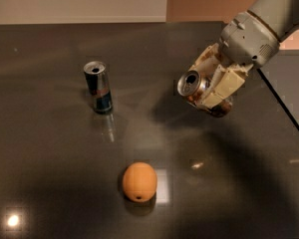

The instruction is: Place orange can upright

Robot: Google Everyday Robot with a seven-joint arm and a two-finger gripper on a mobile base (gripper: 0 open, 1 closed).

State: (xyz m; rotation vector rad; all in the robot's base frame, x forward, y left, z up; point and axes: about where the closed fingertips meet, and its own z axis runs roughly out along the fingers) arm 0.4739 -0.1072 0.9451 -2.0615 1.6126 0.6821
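Note:
The orange can [195, 87] is held tilted on its side in my gripper [209, 86], silver top facing left toward the camera, above the dark table [50, 148] at the right. The gripper's cream fingers [228, 83] are shut around the can's body, hiding most of its label. The can hangs clear of the tabletop, its shadow below it.
A slim blue-and-silver can [98, 86] stands upright at the left middle. A round orange fruit [139, 181] lies near the front centre. The table's right edge [284, 108] runs diagonally just right of the gripper.

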